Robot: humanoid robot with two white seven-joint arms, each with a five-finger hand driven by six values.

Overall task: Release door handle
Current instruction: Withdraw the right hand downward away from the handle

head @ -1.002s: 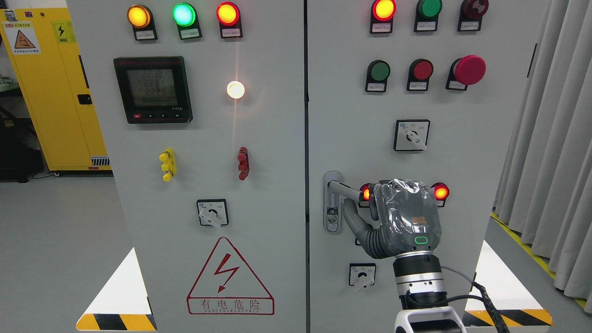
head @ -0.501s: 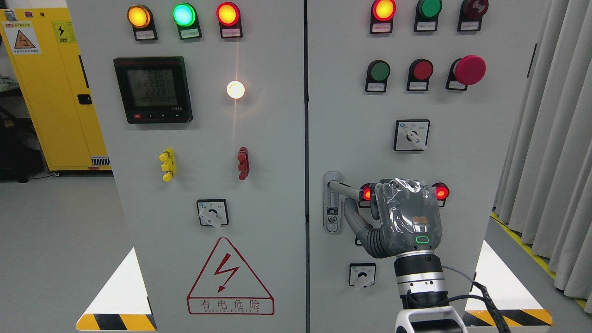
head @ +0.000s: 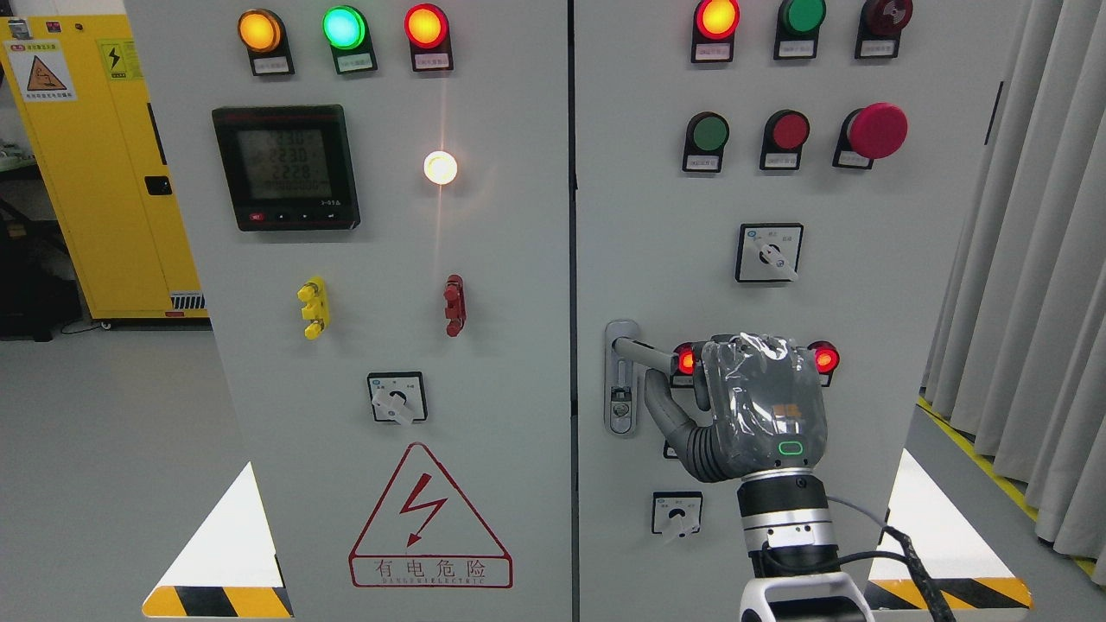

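1 right hand (head: pixel 760 406), w/ 1 door handle (head: pixel 641 349) just left of it and 2 lit red lamps (head: pixel 823 358), one either side. Above it: 3 push buttons (head: pixel 789 130) and 6 top-row indicator lights (head: pixel 717 17), 3 of them up-left. 3 rotary switches (head: pixel 769 252): 1 above, 1 below, 1 far left, plus 1 digital meter (head: pixel 285 167) and 1 white lamp (head: pixel 440 167) up-left.

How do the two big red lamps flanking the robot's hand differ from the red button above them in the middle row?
The red lamps beside the right hand glow brightly; the red button is dark, unlit. The lamps are partly hidden by the hand; the button shows fully. Both are round, red and on the right door.
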